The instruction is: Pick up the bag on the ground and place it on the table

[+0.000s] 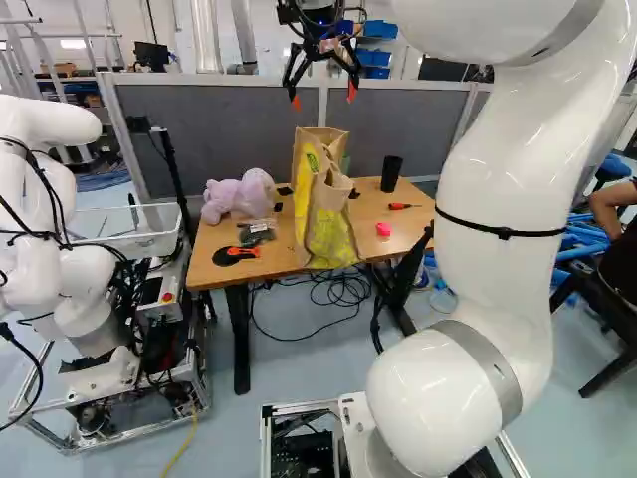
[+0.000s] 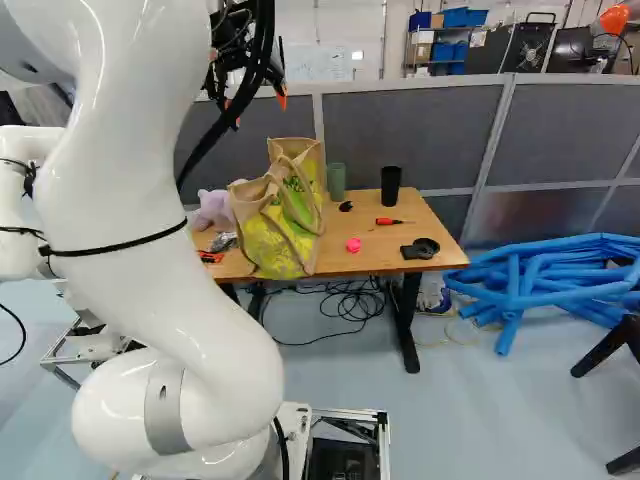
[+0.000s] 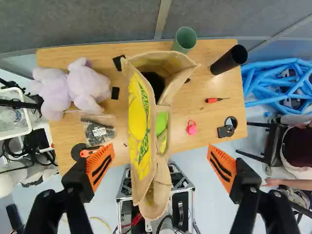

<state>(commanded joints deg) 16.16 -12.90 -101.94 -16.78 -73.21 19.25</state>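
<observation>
In the left base view, the bag [image 1: 323, 214] stands upright on the table [image 1: 406, 224], and the gripper [image 1: 323, 97] hangs above it, fingers spread wide and pointing down. A lilac plush toy [image 1: 239, 194] lies on one side of the bag, a black cup [image 1: 391, 174] stands on its other side, and another robot [image 1: 60, 229] stands beyond the toy.

In the right base view, cables partly hide the gripper. A green cup [image 2: 336, 182] stands just beside the bag; a red screwdriver [image 2: 388, 221] and a small pink item [image 2: 353, 245] lie to the same side.

In the wrist view, the gripper [image 3: 161, 166] is spread far open, with nothing pinched. The bag shows between its orange pads [image 3: 100, 165], neither touching it, and its open mouth faces up.
</observation>
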